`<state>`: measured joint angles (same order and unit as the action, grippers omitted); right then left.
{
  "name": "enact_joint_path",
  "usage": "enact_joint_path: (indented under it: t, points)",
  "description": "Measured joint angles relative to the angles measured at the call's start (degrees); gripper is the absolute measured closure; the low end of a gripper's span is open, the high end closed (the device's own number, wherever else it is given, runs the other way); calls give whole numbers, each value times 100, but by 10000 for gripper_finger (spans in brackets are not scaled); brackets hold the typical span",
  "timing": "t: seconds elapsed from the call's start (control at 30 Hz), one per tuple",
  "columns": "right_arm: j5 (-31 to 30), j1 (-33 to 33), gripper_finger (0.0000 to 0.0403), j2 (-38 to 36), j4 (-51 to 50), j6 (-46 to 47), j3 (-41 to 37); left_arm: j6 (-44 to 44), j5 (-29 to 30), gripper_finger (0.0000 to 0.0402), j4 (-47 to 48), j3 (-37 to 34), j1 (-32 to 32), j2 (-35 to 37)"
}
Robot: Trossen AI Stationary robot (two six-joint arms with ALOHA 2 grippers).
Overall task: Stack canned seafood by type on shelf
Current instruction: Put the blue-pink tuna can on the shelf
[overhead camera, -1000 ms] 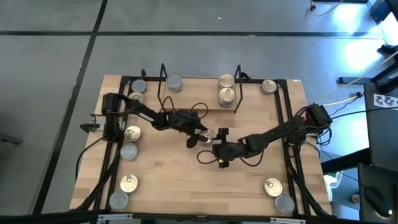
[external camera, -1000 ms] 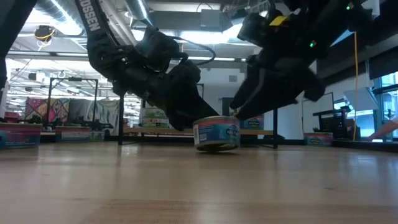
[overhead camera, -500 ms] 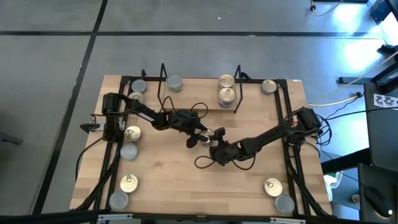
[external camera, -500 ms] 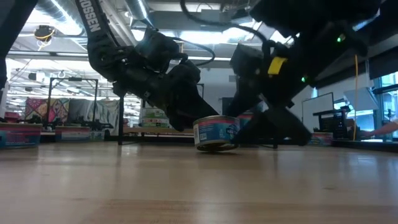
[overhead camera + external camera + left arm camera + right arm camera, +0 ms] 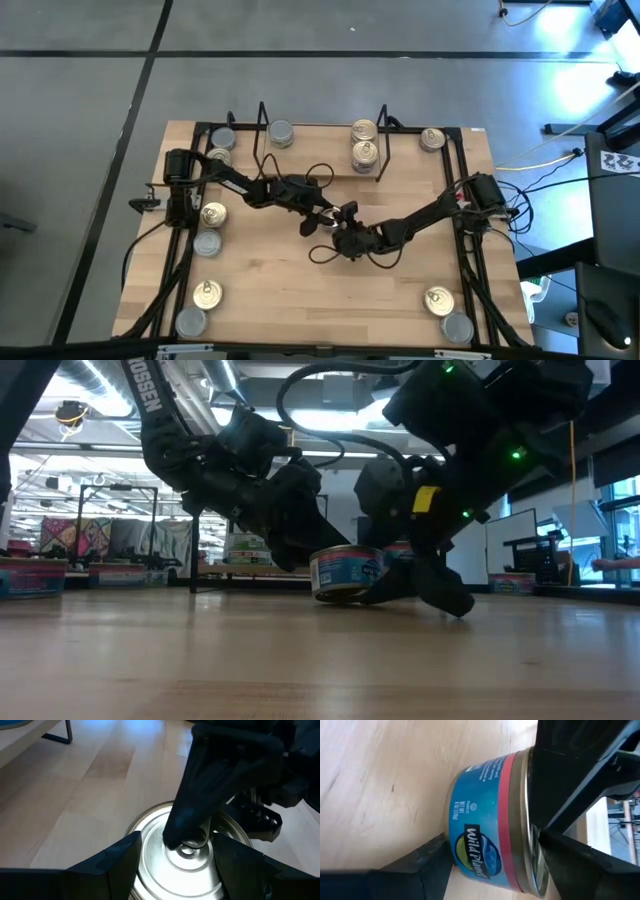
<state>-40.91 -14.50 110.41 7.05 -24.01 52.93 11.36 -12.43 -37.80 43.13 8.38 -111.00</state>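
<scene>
Near the middle of the bench [image 5: 300, 290], in front of the shelf [image 5: 320, 150], both tools meet at one tin [image 5: 347, 575]. The left tool [image 5: 322, 218] reaches in from the left side and holds still at this tin, its two fingers [image 5: 117, 855] part open over the silver-grey lid. The tin has a blue label with a red band and stands slightly tilted on the wood, one edge lifted. The right tool [image 5: 343, 235] comes from the right side, laid low and turned sideways, with its fingers [image 5: 427, 857] spread around the same tin: one lies on the bench against the tin's bottom end, the other crosses the lid, where it touches the centre.

On the shelf stand a silver-grey tin [image 5: 281, 133] towards the left end and two gold-lidded tins [image 5: 364, 131] towards the right end, one just in front of the other. More tins lie left of the shelf along the bench's left edge [image 5: 212, 214], one sits right of the shelf [image 5: 432, 139], and two sit at the front right corner [image 5: 439, 300].
</scene>
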Motion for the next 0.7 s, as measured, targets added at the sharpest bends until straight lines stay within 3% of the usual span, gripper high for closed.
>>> enact_joint_path:
  t: [0.17, 0.5, 0.7]
  points:
    - [97, 87, 172, 2, 24, -84, -2, 96, 2, 153, -1, -3, 15, 5]
    - [-8, -50, 178, -93, -135, -24, -15, 264, -5, 153, -17, 2, 24, 17]
    - [169, -194, 200, -370, -262, 199, -13, 241, -40, 153, 548, -62, -6, 533]
